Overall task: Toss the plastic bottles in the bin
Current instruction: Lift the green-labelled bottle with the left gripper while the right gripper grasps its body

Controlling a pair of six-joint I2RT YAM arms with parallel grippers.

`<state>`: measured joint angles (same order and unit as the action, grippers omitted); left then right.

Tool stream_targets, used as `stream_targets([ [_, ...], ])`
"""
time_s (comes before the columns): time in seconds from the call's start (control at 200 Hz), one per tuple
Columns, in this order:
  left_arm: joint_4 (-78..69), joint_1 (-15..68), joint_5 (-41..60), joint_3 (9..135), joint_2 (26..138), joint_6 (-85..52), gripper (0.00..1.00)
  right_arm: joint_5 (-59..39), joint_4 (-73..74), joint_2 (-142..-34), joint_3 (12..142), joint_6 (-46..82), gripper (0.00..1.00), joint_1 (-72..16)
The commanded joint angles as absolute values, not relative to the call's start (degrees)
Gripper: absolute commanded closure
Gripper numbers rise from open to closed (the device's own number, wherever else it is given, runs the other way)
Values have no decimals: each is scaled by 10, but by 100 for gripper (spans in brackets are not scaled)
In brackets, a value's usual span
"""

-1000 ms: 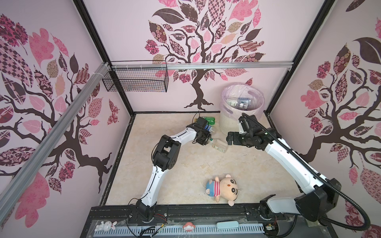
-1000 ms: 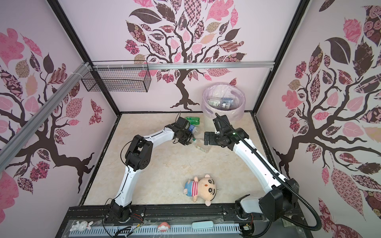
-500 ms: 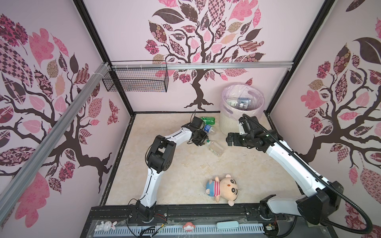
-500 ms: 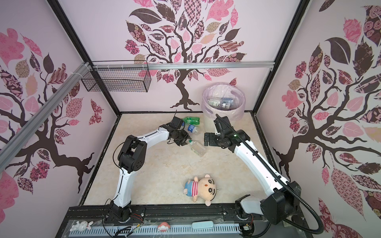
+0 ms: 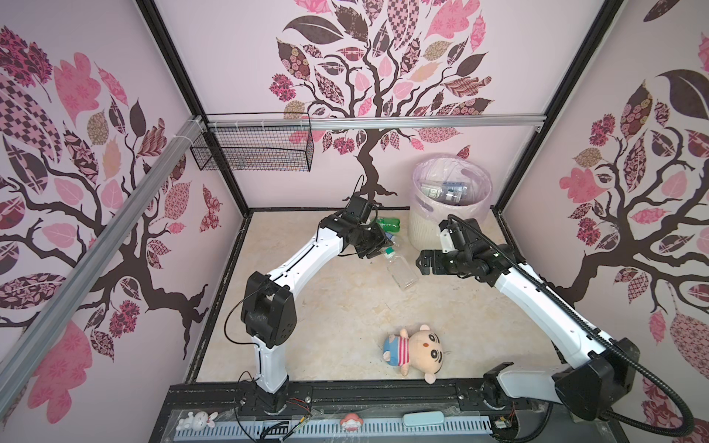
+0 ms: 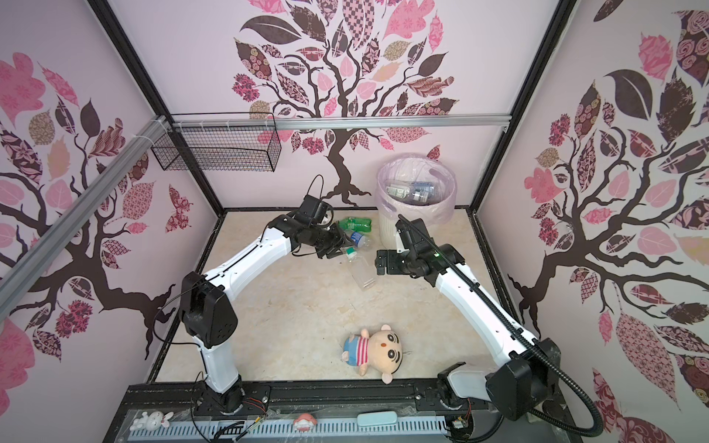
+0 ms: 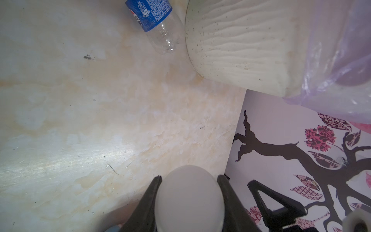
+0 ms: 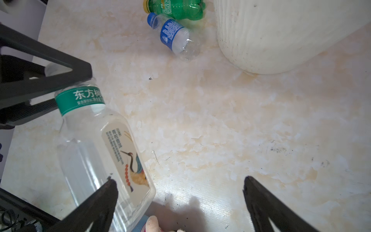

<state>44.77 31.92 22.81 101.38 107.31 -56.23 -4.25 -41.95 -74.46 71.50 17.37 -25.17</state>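
Observation:
My left gripper point(image 5: 378, 249) is shut on the white cap point(image 7: 189, 198) of a clear plastic bottle point(image 5: 401, 270) with a green neck band point(image 8: 80, 100). The bottle's body slants from the cap toward my right gripper point(image 5: 420, 264). That gripper is open, and one finger point(image 8: 100, 200) lies beside the bottle's base. A green bottle point(image 5: 387, 223) and a blue-labelled bottle point(image 8: 174, 36) lie on the floor just left of the bin point(image 5: 449, 226). The cream ribbed bin has a pink bag point(image 6: 416, 168) and holds several bottles.
A plush doll point(image 5: 416, 351) in a striped shirt lies near the front edge. A black wire basket point(image 5: 253, 151) hangs on the back wall at the left. The bin stands in the back right corner, close to the wall point(image 7: 281, 140).
My left arm's elbow has swung back toward the front left while its gripper kept the bottle's cap. The blue-labelled bottle behind it is now partly hidden. My right gripper has edged toward the bottle.

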Motion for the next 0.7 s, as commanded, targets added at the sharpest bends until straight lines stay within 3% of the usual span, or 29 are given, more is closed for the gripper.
stream_targets([
  [0.0, 493, 319, 225, 998, 1055, -524, 70, -59, -398, -741, 722, 159, 0, -280],
  [0.17, 515, 318, 217, 997, 1040, -513, 70, -49, -373, -752, 739, 165, 0, -346],
  [0.37, 523, 308, 225, 998, 1036, -518, 70, 34, -371, -782, 747, 160, 0, -440],
  [0.695, 541, 304, 237, 1042, 1053, -520, 70, 60, -372, -815, 743, 143, 4, -454],
])
